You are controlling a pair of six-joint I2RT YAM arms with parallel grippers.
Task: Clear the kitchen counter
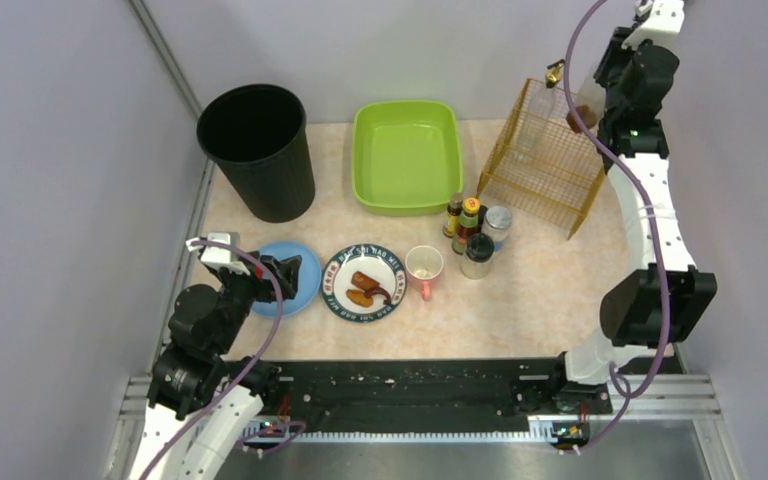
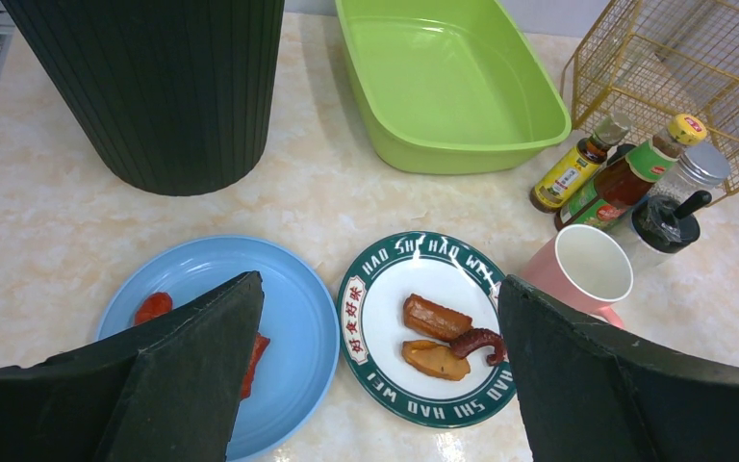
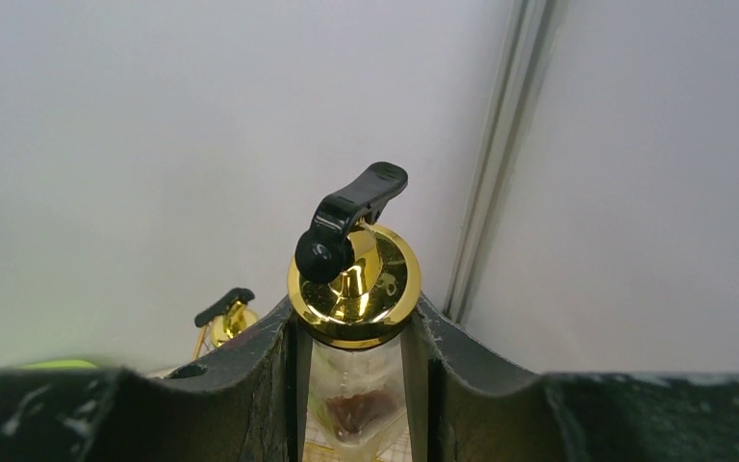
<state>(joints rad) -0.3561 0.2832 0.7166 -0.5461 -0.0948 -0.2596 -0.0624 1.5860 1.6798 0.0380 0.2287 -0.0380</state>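
Right gripper [image 3: 356, 332] was clamped on a clear glass dispenser bottle with a gold cap and black lever [image 3: 354, 279]. It held the bottle upright and raised near the back wall, at the far right corner of the kitchen counter [image 1: 545, 290], the wide beige speckled stone-look top, which lay well below it. A second gold-capped bottle [image 3: 223, 313] showed just to its left, and the gold wire basket [image 1: 545, 165] stood on the counter beneath and beside the grip.

The left gripper [image 2: 377, 289] had its jaws spread wide and held nothing. It hung well above the counter's near left part, with the counter directly under and ahead of it. One finger was above the round blue plate [image 2: 289, 318] carrying red food pieces [image 2: 152, 306]. The other was also by the blue plate, and the green-rimmed white plate [image 2: 375, 289] with brown food lay between them and the pink cup.

Farther back on the counter stood a black ribbed bin [image 1: 257, 150], a lime-green plastic tub [image 1: 406, 155] and a cluster of small condiment bottles [image 1: 475, 228].
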